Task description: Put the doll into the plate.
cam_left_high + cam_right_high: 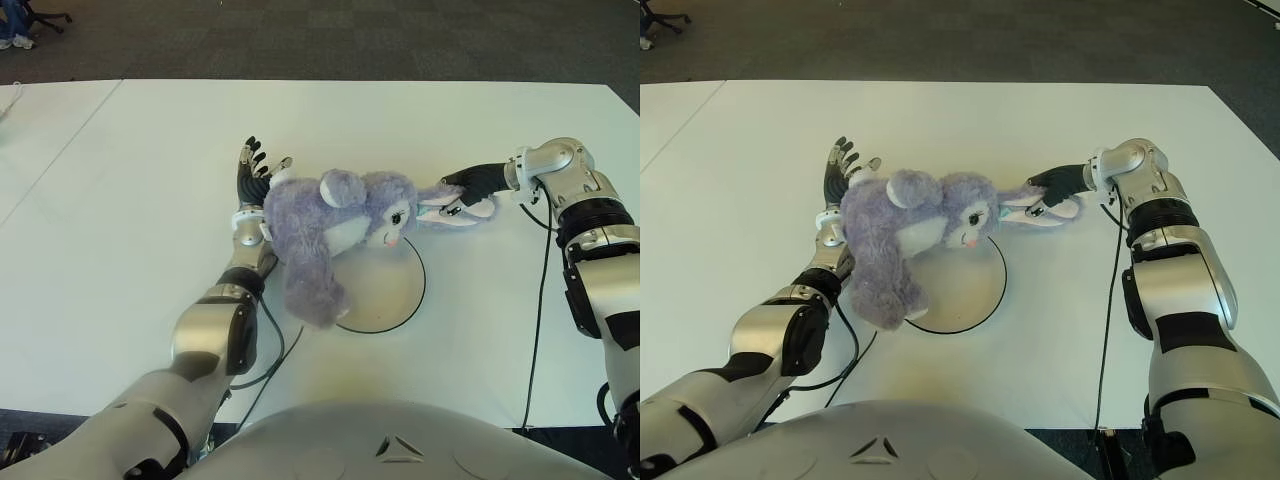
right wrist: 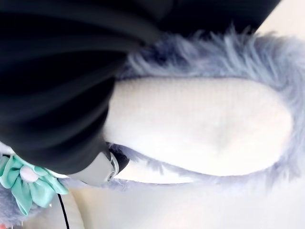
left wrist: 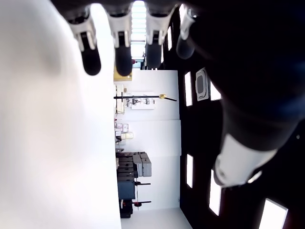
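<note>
A fluffy purple doll (image 1: pixel 318 232) with long ears lies across the left part of a white plate (image 1: pixel 392 290) with a dark rim. Its head is over the plate and its body hangs off the plate's left edge. My right hand (image 1: pixel 466 190) reaches in from the right, its dark fingers closed on the doll's long ear (image 2: pixel 200 121), which stretches over the table to the plate's right. My left hand (image 1: pixel 256 167) stands just behind the doll's back, fingers (image 3: pixel 123 55) straight and spread, holding nothing. The doll's body doesn't hide my left wrist.
The white table (image 1: pixel 140 150) stretches wide on all sides, with dark floor beyond its far edge. A black cable (image 1: pixel 540 300) runs along the table under my right arm. Another cable (image 1: pixel 272 362) loops near my left forearm.
</note>
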Robot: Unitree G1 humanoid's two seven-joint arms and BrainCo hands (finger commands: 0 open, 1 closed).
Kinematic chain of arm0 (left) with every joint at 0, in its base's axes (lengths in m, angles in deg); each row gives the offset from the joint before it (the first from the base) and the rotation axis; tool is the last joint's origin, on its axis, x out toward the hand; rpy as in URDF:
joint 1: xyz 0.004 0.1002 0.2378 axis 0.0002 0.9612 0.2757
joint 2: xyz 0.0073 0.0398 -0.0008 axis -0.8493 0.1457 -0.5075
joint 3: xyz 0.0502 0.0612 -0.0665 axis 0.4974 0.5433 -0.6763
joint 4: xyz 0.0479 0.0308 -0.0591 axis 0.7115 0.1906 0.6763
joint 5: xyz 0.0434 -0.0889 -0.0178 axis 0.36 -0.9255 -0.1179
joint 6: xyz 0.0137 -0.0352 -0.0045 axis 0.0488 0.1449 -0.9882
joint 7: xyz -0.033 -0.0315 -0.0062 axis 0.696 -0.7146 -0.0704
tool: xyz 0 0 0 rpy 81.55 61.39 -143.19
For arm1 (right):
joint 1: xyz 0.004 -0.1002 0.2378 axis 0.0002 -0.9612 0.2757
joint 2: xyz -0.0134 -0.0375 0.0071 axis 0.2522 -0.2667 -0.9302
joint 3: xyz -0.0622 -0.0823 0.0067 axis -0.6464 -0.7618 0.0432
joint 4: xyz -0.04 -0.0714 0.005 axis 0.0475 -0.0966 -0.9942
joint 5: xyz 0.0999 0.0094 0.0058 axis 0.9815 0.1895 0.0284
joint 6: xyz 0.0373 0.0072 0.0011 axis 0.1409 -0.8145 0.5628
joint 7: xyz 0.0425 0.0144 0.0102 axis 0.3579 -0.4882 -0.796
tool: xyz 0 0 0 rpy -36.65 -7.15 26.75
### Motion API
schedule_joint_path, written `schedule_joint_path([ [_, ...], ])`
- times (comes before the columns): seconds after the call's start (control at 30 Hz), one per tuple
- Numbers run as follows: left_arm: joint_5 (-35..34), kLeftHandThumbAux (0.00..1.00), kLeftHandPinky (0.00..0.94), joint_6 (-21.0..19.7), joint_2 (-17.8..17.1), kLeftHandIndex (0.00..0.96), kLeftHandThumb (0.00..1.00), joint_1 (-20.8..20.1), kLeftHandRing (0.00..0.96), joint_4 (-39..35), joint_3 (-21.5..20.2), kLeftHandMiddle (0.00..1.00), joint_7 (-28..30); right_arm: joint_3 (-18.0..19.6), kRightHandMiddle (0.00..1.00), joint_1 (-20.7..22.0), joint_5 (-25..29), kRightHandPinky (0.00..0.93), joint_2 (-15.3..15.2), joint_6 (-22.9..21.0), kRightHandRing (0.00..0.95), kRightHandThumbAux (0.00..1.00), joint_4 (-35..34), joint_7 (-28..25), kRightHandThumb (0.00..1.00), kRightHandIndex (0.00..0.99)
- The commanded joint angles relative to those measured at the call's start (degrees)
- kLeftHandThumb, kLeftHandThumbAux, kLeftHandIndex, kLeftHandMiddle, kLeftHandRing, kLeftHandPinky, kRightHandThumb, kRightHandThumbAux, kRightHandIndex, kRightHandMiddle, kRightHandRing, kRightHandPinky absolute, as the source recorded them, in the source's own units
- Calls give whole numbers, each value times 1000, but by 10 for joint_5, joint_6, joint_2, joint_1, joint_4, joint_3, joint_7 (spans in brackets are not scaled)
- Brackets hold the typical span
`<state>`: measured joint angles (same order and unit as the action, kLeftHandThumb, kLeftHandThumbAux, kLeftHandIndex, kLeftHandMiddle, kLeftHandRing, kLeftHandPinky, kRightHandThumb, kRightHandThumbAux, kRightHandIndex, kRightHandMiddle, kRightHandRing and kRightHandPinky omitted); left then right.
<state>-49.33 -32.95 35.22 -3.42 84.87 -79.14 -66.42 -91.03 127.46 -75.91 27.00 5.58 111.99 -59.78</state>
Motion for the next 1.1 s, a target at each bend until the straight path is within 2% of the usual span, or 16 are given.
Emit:
schedule_joint_path([
  [0.03,0,759,155,-58,25,46,65,82,136,58,2,116,-2,5,235,-11,5,267,4,6,261,742,-13,5,660,395],
  [0.3,0,752,150,-58,25,44,54,82,127,58,3,110,-2,-1,260,-23,-5,278,-2,2,280,742,-39,24,661,396],
  [0.47,0,751,149,-56,27,40,37,82,123,58,3,108,-2,-3,292,-97,-4,325,-30,-9,311,740,-196,28,666,403],
  [0.5,0,754,157,-56,27,41,28,82,127,58,3,111,-3,-4,364,-110,-6,379,-34,-7,367,737,-217,33,671,410],
  [0.6,-1,755,159,-56,27,41,25,81,129,57,2,112,-2,3,387,-133,3,397,-38,-5,385,737,-255,43,673,412],
  [0.63,-1,758,158,-57,27,41,24,81,129,57,2,111,-2,8,507,-142,10,541,-39,-1,510,732,-267,47,679,420],
  [0.7,-2,759,158,-57,27,41,23,81,128,57,1,111,0,20,542,-160,23,585,-37,2,547,731,-298,62,680,422],
  [0.73,-2,761,156,-57,27,40,23,81,128,57,1,110,0,25,619,-169,28,684,-37,1,635,728,-314,70,686,426],
  [0.77,-2,761,156,-57,27,40,23,81,128,57,1,109,0,35,631,-181,37,702,-36,1,650,728,-341,82,686,426],
  [0.8,-3,761,152,-57,27,39,22,81,127,57,1,109,0,42,687,-190,43,759,-36,-1,707,725,-361,90,691,430],
  [0.93,-3,768,136,-60,27,37,20,81,119,57,0,104,0,79,782,-223,72,833,-33,-14,791,722,-449,124,695,438],
  [1.1,-1,772,132,-61,26,35,18,81,113,57,1,101,-2,95,830,-241,97,853,-29,-5,825,722,-466,143,694,438],
])
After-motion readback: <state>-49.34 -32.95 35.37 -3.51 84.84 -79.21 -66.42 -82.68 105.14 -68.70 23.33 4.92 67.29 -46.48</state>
